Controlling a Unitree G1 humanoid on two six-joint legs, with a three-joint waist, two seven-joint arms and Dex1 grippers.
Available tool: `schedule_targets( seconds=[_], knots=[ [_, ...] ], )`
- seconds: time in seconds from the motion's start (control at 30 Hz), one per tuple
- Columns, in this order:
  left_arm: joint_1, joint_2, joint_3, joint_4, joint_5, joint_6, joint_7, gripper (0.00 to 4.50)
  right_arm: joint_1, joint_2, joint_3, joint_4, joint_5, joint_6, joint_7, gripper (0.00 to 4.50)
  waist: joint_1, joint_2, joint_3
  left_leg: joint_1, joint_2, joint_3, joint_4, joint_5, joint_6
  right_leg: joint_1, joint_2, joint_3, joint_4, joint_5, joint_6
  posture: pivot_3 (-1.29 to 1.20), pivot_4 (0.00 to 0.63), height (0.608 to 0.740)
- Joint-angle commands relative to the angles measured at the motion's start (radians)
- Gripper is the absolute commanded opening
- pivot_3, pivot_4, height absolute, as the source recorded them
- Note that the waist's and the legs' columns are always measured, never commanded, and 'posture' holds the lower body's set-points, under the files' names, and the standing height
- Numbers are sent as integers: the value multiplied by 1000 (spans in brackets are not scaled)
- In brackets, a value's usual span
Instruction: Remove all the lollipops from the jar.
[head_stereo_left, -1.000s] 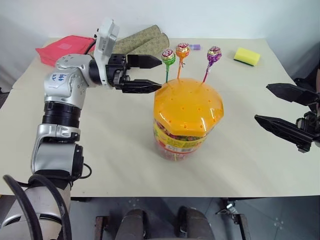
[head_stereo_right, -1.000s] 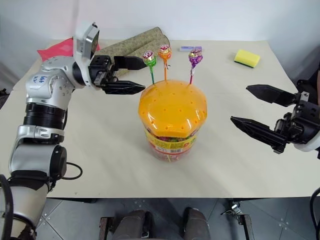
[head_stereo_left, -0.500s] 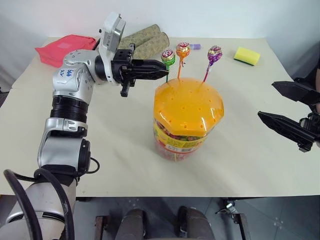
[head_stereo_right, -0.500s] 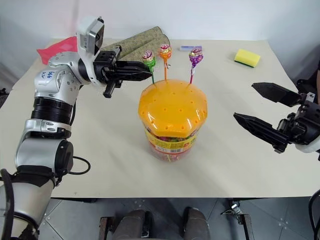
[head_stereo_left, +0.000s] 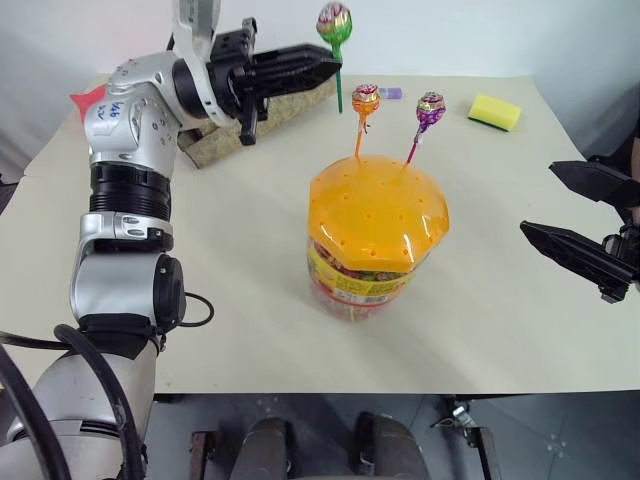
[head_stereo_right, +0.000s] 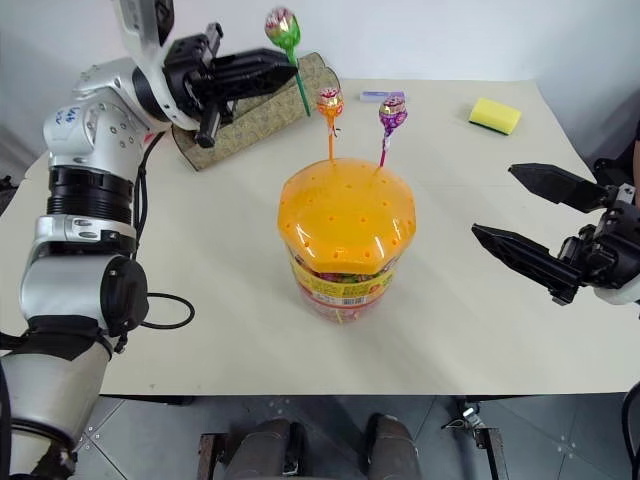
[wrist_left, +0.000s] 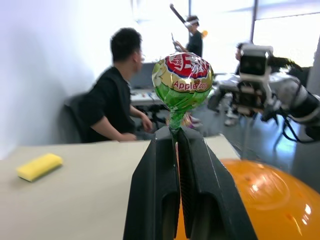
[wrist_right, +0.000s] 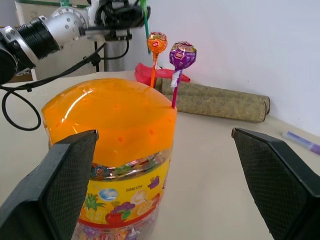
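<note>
Green-wrapped and clear of the lid, the apple lollipop is pinched by its stick in the left gripper, which is clamped tight and held high just behind and to the left of the jar. To finish this step well, I would carry it sideways, well away from the jar, and set it down flat before letting go. Next along, the orange lollipop and purple lollipop stand in the jar's orange lid. Far right, the right gripper hangs spread and empty, apart from the jar.
</note>
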Motion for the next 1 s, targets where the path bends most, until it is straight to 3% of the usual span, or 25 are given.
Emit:
schedule_targets(
  seconds=[0.03,0.23,0.43,0.57,0.83,1.0],
  knots=[
    [-26,58,31,27,44,12,137,25,19,-36,-60,3,2,5,27,4500,0,0,0,0,0,0,0,0,0,0,0,0,0,0,0,0,150,740],
    [101,176,-19,-21,166,34,277,25,55,-58,-79,21,-12,14,62,4500,-3,0,0,1,0,1,0,0,0,0,0,1,0,0,0,0,150,740],
    [399,327,-45,-225,243,155,346,25,95,-83,-52,64,-83,-7,157,4500,-3,0,0,0,0,1,0,0,0,-1,0,1,0,0,0,0,150,740],
    [644,391,-3,-458,225,369,436,25,78,-82,-18,110,-118,-33,210,4500,-1,0,0,0,0,1,0,-1,1,0,0,2,1,0,0,0,150,740],
    [837,447,45,-748,165,718,541,25,33,-80,18,166,-144,-48,254,4500,6,-1,0,0,0,0,2,-1,1,0,0,2,1,0,1,0,150,740],
    [851,470,25,-771,182,801,604,1307,3,-72,50,181,-154,-52,253,4500,1,-1,0,1,1,0,1,-1,0,0,0,2,1,0,1,0,150,740]
  ],
)
